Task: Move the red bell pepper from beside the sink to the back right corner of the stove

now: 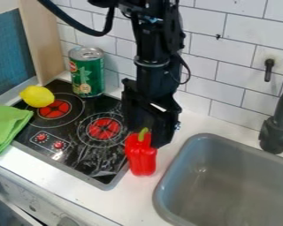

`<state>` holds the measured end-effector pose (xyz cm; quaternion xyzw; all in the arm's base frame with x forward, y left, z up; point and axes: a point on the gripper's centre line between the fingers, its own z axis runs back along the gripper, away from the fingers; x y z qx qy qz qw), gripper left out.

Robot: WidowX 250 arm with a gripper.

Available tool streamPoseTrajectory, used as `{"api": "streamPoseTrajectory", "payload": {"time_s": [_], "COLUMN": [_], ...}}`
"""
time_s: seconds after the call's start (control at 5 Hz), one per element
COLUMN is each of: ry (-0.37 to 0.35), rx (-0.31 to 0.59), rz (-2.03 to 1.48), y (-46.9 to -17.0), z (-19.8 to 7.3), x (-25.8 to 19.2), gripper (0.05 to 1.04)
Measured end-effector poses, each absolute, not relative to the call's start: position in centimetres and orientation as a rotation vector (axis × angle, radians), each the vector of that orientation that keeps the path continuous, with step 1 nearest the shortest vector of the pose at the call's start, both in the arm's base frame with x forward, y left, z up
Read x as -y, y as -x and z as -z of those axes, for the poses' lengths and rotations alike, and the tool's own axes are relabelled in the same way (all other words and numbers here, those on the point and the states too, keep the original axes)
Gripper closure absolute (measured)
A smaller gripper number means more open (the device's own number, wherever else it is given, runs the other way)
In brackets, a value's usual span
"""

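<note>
Knobs [67, 221] were set along the white front panel [20, 194]. At left, a green cloth [7, 126] was laid by the lemon [37, 96]; a green can [88, 79] was stood near the tiled wall [197, 37]. By the right edge of the black stovetop [79, 152], a red pepper [142, 156] was seen upright at the gripper [160, 134], but whether it was clamped could not be told. At right, a grey sink [179, 176] was set in the white counter [147, 190].

Glossy black stovetop [99, 155], shiny metal can [86, 73], soft matt green cloth [7, 128]
</note>
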<state>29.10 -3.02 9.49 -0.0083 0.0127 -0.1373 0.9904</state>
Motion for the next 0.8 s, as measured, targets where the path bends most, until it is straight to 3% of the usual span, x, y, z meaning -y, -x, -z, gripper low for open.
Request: {"api": "streamPoseTrajectory", "payload": {"time_s": [0.2, 0.6, 0.8], "ry": [0.019, 0.023, 0.027], "rx": [-0.014, -0.022, -0.026], "rz": [0.28, 0.281, 0.273], "y": [-29.3, -29.8, -30.0], "z": [-9.3, -8.4, -8.3], "x": [3.1, 3.2, 2.9], "gripper": [0.145, 0.735, 0.922]}}
